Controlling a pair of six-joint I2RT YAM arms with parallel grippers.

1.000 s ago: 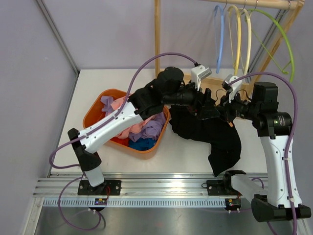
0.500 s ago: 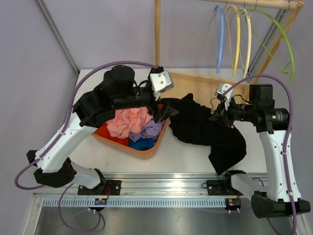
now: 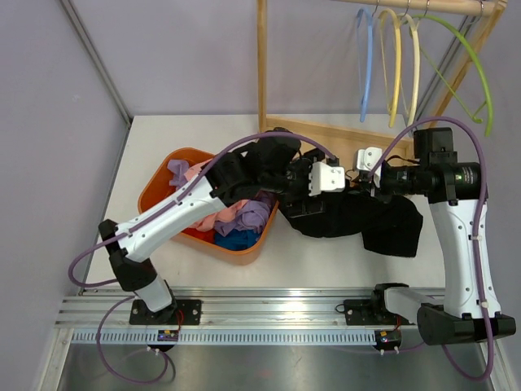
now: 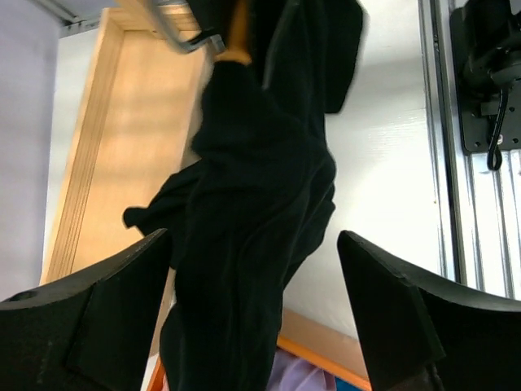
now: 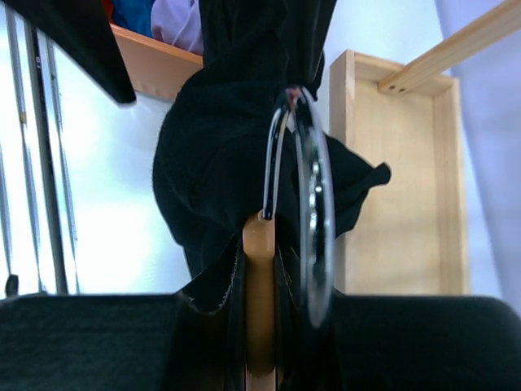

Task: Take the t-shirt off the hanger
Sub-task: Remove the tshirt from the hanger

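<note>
The black t-shirt [image 3: 358, 218] lies bunched on the table's right half and still hangs from the hanger. In the right wrist view the hanger's wooden neck [image 5: 259, 285] and metal hook [image 5: 308, 212] stand between my fingers, cloth draped on both sides. My right gripper [image 5: 259, 342] is shut on that neck; from above it [image 3: 374, 186] sits at the shirt's top edge. My left gripper [image 4: 254, 244] is open, its jaws wide apart on either side of a hanging fold of the t-shirt [image 4: 244, 204]. From above it [image 3: 348, 194] is just left of the right one.
An orange basket [image 3: 153, 189] full of coloured clothes sits left of the shirt, its rim [image 4: 326, 352] under my left fingers. A wooden rack post [image 3: 261, 65] and base [image 3: 350, 134] stand behind. Empty coloured hangers [image 3: 391, 57] hang at the back right.
My left arm swung from over the basket back to the right and now straddles the shirt with open jaws. The shirt has bunched up and no longer trails toward the front edge.
</note>
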